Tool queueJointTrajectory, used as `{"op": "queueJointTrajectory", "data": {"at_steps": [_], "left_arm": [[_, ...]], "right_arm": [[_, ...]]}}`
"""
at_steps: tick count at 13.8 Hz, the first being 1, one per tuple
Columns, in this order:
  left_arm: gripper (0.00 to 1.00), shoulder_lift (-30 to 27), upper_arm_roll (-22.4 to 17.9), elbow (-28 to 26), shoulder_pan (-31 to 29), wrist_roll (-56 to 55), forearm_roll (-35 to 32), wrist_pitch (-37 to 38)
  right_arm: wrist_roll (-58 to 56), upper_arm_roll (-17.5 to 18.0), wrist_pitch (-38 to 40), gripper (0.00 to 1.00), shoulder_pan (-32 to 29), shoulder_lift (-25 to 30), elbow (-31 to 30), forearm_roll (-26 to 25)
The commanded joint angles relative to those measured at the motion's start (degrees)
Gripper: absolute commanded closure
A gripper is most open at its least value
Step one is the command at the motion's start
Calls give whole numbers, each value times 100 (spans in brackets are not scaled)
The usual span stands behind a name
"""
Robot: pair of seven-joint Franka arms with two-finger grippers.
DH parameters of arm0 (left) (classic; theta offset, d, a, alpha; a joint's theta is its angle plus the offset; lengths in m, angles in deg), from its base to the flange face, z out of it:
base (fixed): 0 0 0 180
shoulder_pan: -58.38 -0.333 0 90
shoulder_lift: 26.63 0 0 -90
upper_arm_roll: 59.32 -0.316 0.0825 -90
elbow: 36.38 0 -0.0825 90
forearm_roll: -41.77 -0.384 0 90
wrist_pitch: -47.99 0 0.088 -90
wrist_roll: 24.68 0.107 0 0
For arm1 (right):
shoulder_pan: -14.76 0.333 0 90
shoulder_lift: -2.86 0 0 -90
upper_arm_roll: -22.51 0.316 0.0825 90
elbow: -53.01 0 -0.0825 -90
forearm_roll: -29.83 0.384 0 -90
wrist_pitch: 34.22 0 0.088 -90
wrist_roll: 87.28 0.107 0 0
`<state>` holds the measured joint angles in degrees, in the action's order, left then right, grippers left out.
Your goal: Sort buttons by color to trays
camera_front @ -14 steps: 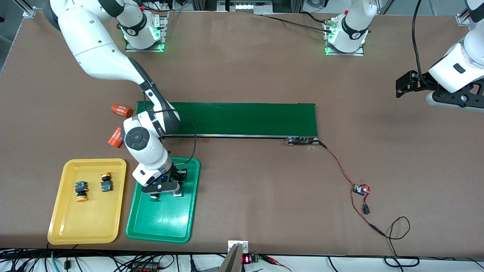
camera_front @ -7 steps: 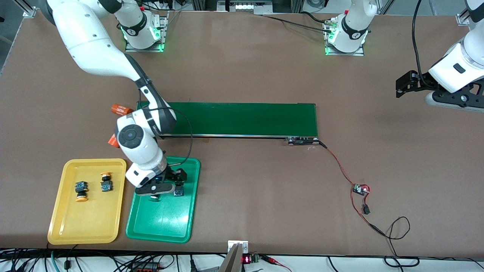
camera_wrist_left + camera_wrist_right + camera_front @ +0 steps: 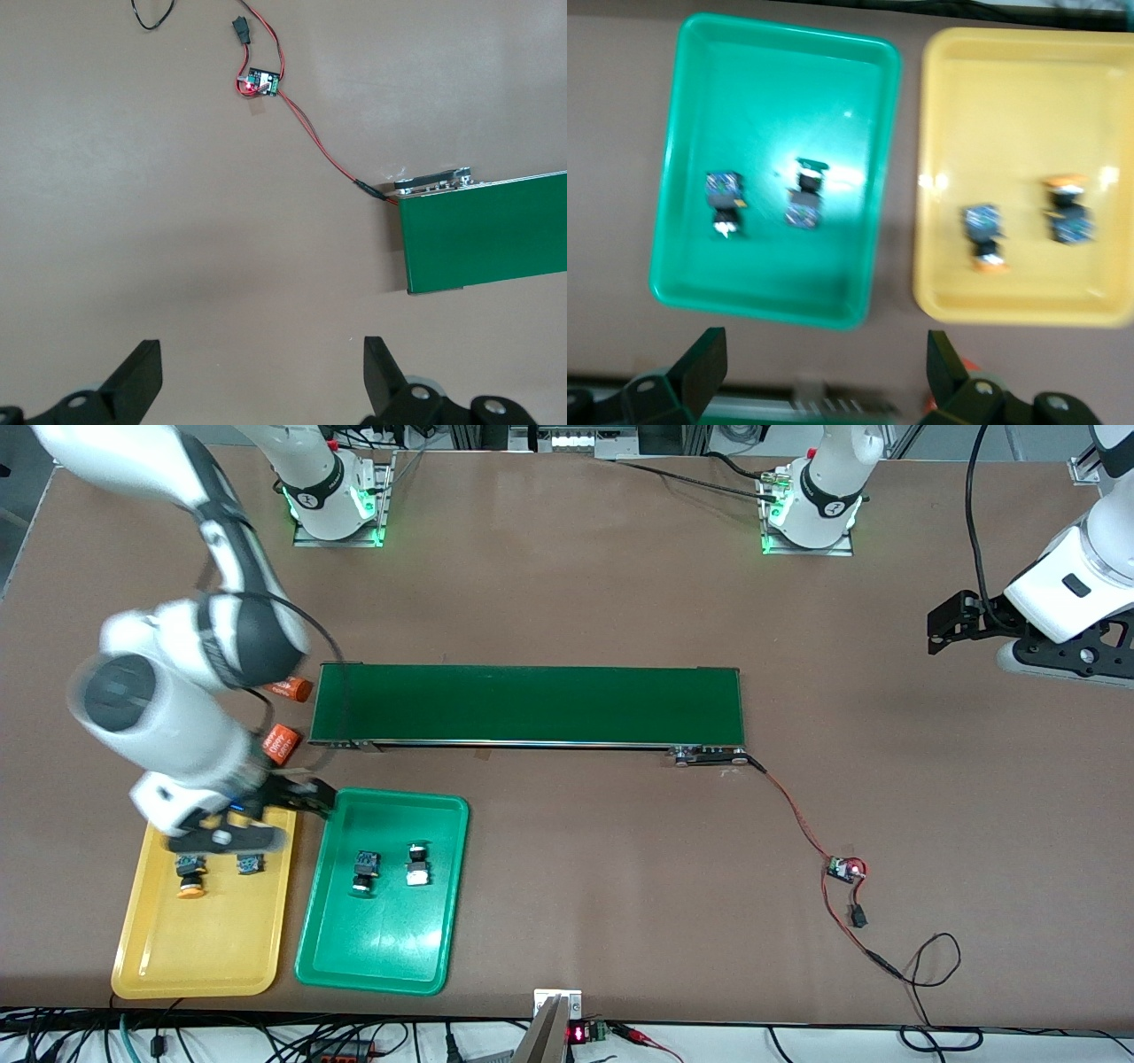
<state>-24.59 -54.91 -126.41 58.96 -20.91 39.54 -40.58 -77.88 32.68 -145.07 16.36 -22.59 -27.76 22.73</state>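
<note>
The green tray and the yellow tray beside it look like smooth, glossy plastic, each catching bright glare. The table under them is matt brown. The conveyor belt near the green tray is a flat, dull dark green with a thin metal edge.

Even, bright overhead light; shadows on the desk soft and short. Right arm smeared by motion blur in the front view. Right wrist view soft throughout, with white glare on the green tray. Left wrist view sharp, evenly lit.
</note>
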Motion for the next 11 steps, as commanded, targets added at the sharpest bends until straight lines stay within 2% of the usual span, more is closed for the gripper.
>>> {"op": "queueJointTrajectory", "data": {"at_steps": [1,3,6,9,11], "left_arm": [[0,68,8,161,21,89,-181,86],[0,68,8,161,21,89,-181,86],[0,68,-1,161,21,89,-181,86],[0,68,8,161,21,89,-181,86],[0,68,8,161,21,89,-181,86]], "right_arm": [[-526,-295,763,0,-239,934,-510,374],[-719,-637,1336,0,-230,1339,-537,410],[-1675,-1130,1864,0,-239,1823,-572,410],[-1951,-1175,2103,0,-476,2490,-1255,393],[-1960,-1175,2156,0,-476,2581,-1389,384]]}}
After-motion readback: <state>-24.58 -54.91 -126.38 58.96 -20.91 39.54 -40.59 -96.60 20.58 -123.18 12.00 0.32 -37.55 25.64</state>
